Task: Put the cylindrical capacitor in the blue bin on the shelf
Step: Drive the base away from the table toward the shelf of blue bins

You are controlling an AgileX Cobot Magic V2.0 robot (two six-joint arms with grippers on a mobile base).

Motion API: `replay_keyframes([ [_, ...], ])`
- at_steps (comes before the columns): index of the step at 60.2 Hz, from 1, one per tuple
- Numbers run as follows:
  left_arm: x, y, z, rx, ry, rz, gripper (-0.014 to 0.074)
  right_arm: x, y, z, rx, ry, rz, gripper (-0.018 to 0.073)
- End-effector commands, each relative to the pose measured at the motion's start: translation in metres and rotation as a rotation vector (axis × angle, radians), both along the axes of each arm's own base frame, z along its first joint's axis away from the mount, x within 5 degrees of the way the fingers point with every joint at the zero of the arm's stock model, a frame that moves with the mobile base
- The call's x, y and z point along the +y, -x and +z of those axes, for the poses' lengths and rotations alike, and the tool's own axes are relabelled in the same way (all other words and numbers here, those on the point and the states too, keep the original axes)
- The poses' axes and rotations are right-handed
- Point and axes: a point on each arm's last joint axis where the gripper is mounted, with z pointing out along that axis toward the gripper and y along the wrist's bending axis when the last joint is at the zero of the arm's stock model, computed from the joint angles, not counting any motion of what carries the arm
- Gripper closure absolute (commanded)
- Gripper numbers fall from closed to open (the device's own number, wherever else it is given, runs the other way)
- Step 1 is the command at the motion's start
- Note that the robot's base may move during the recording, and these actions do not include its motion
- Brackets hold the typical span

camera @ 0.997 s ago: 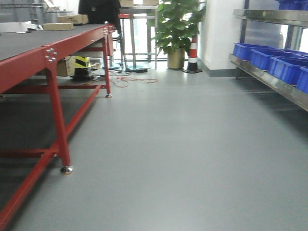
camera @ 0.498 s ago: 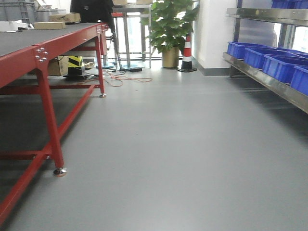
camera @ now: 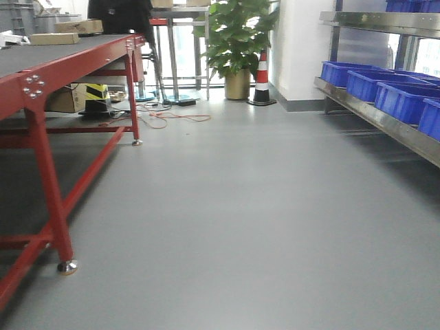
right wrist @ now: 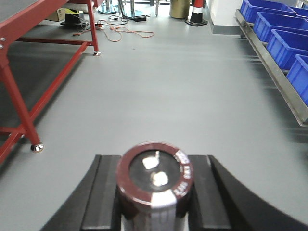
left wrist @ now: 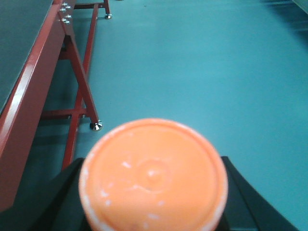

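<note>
right wrist view first: your right gripper (right wrist: 155,166) has its two black fingers (right wrist: 98,192) closed in against the sides of the cylindrical capacitor (right wrist: 155,179), so the gap between them is only as wide as the part. the capacitor stands upright between them, with a dark body, a maroon rim on top and two pale terminals (the print around the rim is too blurred to read). it hangs in the air over the grey floor (right wrist: 159,86), resting on nothing.

the shelf (right wrist: 278,82) runs along the right edge of that view. its steel front rail slants away from you, and the blue bins (right wrist: 288,41) sit in a row behind the rail. the capacitor is well apart from them, with bare floor between.

in the left wrist view your left gripper (left wrist: 153,192) is closed on an orange object (left wrist: 153,173), whose round orange top fills the space between the black fingers (left wrist: 243,192). the red-framed table (left wrist: 31,96) runs along the left side there.

in the front-facing view you have the table on the left, the shelf and bins on the right, and open floor between them. at the far end stand a potted plant (camera: 237,34) and a striped traffic cone (camera: 261,79), with an orange cable (camera: 172,118) loose on the floor near the table's far leg. cardboard boxes (camera: 51,38) lie at the far end of the table top.
</note>
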Motion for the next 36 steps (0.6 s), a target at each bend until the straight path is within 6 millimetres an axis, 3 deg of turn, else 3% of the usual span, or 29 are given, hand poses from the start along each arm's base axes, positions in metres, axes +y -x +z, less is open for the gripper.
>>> replay_keyframes([
  [1,-0.0009,0.0000,0.0015,-0.020,0.003,-0.008,0.0707,-0.0006,0.0017,0.0037,-0.031,-0.002,-0.003,0.0690],
  [36,-0.0009,0.0000,0.0015,-0.020,0.003,-0.008,0.0707,-0.0006,0.0017,0.0037,-0.031,-0.002,-0.003,0.0690],
])
